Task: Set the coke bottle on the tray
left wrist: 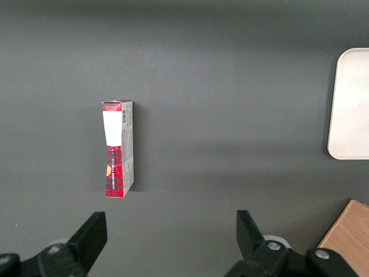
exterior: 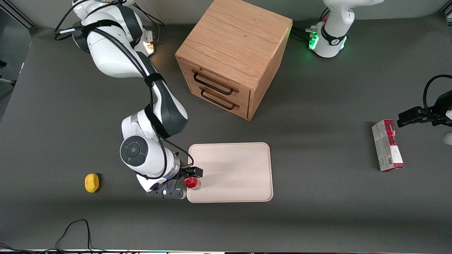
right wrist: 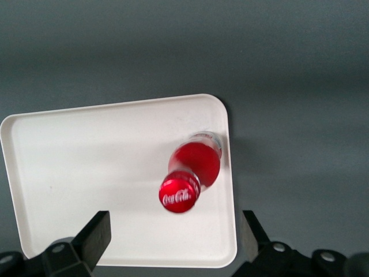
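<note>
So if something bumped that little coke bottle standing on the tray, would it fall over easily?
Probably yes. The coke bottle stands upright and is tall for its narrow base, close to the tray rim, so a nudge could tip it. Its round body would likely roll once down. The smooth surface may be slippery. The gripper sits open above it, not steadying it.

Dark grey table (exterior: 317, 218), bearing tray (exterior: 240, 165), wooden drawer cabinet (exterior: 233, 53), lemon (exterior: 91, 183), carton (exterior: 387, 145)
</note>
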